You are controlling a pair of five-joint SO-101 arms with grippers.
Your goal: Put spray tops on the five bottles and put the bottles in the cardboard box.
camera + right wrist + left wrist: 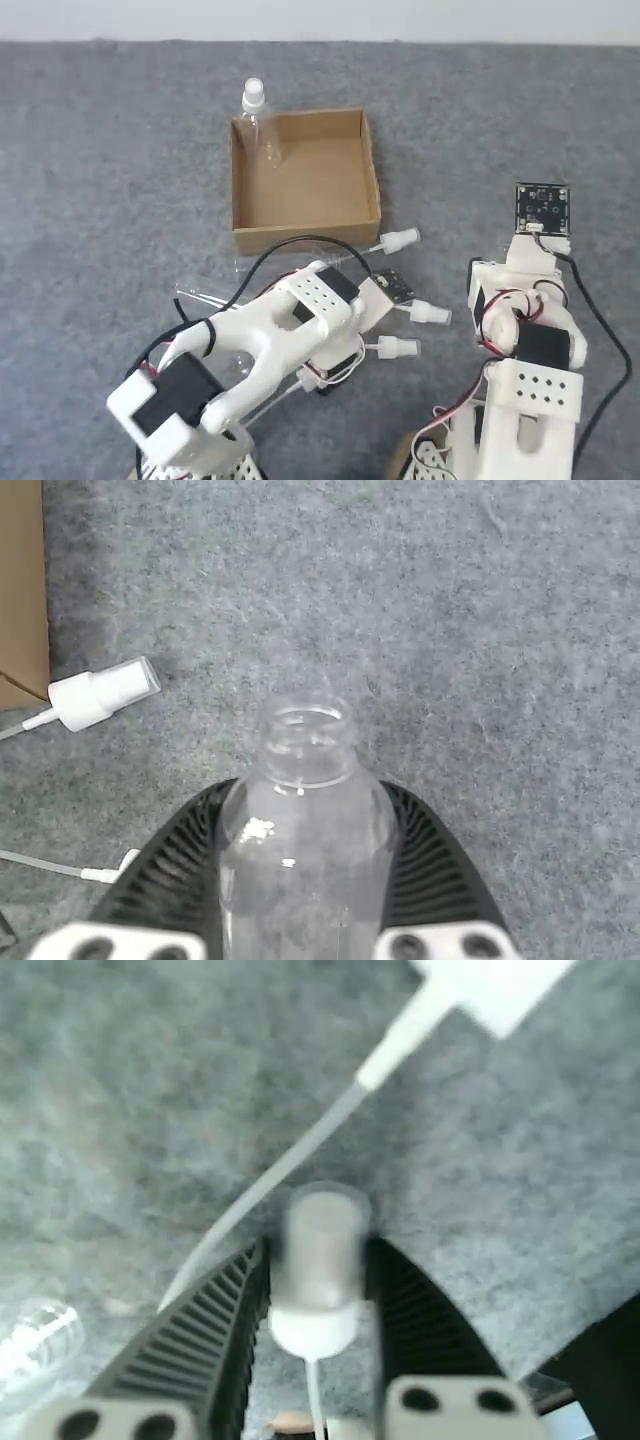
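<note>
The left arm stretches low across the grey felt table cover (100,150), its left gripper (315,1252) clamped on one white plastic spray top with a clear cap (318,1270). The right arm stands folded, its right gripper (307,790) closed around one clear plastic bottle with an open neck (305,830). Three loose white spray tops (430,313) show near the left arm's head. One brown cardboard box (305,228) holds one capped clear bottle (262,132), upright in a far corner.

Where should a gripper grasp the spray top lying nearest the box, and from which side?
Grip the spray top across its thick white head, from above: it lies on its side on the carpet, and its trailing tube is probably too thin to hold.
</note>
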